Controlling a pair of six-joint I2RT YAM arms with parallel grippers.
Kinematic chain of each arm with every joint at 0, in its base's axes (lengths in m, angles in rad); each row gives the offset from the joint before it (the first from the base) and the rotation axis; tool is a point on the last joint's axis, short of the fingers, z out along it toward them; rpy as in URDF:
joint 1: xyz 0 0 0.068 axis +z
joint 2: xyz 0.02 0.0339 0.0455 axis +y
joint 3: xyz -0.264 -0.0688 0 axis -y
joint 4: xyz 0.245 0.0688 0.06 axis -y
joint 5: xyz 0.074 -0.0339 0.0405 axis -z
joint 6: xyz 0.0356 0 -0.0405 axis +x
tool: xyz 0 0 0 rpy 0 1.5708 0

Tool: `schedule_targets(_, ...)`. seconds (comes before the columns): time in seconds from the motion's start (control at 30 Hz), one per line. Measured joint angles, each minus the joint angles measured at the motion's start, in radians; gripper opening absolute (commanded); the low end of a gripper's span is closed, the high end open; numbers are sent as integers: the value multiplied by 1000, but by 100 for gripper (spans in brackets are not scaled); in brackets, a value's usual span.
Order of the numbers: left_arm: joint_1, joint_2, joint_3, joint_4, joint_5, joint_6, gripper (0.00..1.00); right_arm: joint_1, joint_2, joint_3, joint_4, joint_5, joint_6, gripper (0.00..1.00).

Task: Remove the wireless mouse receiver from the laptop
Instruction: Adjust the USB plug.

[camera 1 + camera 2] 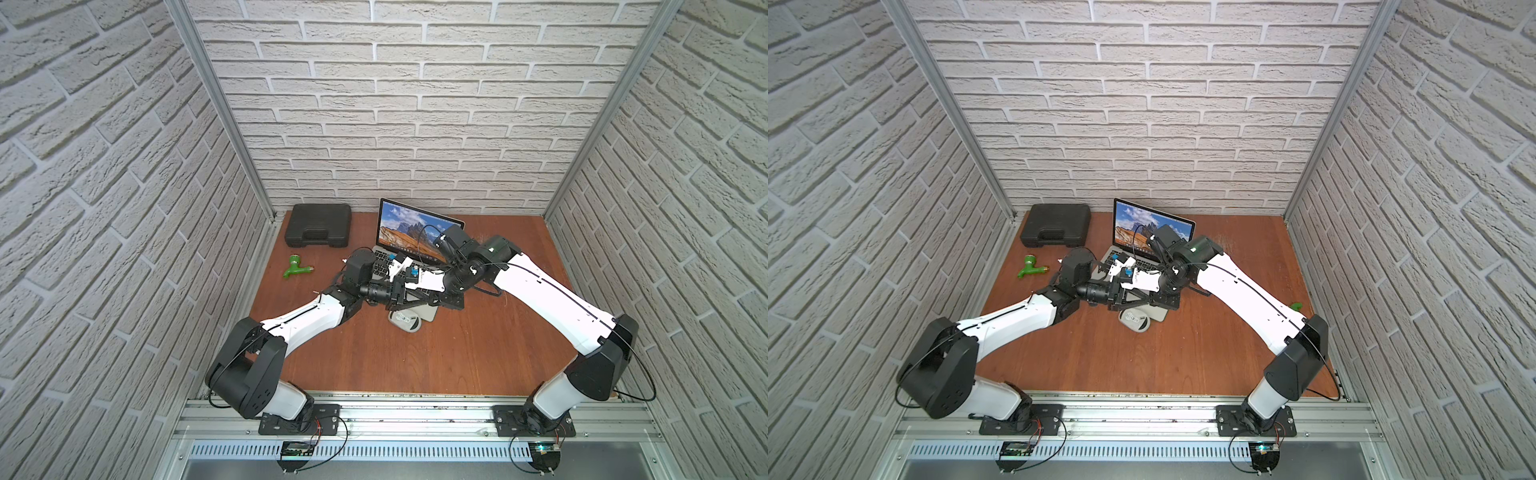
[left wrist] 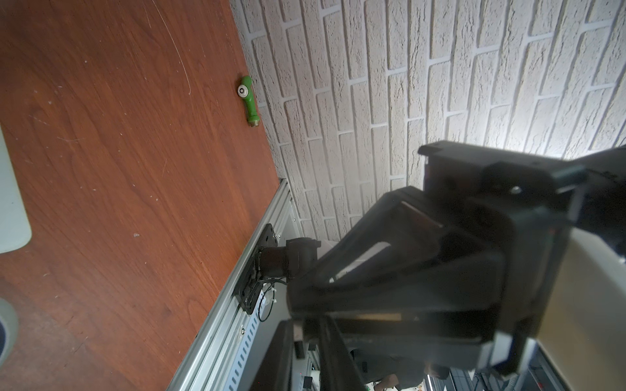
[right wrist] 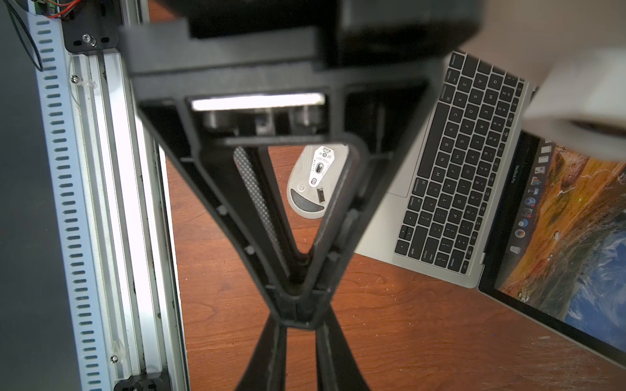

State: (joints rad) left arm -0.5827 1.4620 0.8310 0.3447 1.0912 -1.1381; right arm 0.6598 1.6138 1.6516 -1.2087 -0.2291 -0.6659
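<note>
The laptop (image 1: pixel 405 226) (image 3: pixel 467 162) stands open at the back middle of the table, a mountain picture on its screen. My left gripper (image 1: pixel 419 297) (image 2: pixel 306 326) and right gripper (image 1: pixel 427 299) (image 3: pixel 298 326) meet tip to tip high above the laptop's front edge. In the right wrist view both pairs of fingers close to a point at the same spot. The wireless mouse receiver (image 2: pixel 298 333) can't be seen at those joined tips. Both grippers look shut.
A grey-white mouse (image 1: pixel 405 322) (image 3: pixel 316 182) lies upside down just in front of the laptop. A black moulded case (image 1: pixel 319 226) sits at the back left. A green fitting (image 1: pixel 297 268) lies near it, and another green fitting (image 2: pixel 249 101) lies by the right wall.
</note>
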Motion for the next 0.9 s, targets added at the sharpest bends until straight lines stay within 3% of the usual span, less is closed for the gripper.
schedule_targets(0.47,0,2,0,-9,-18,4,9,0,9,10,-6,12,0,2)
schedule_targets(0.6,-1,3,0,-10,-21,10,0,0,10,10,-6,14,0,3)
schedule_targets(0.63,-1,3,0,-11,-21,12,0,0,10,10,-6,15,0,5)
schedule_targets(0.83,-1,3,0,-8,-17,21,0,2,7,6,1,23,-3,48)
schedule_targets(0.9,0,2,0,-7,-16,26,0,2,-7,-4,9,28,-2,58)
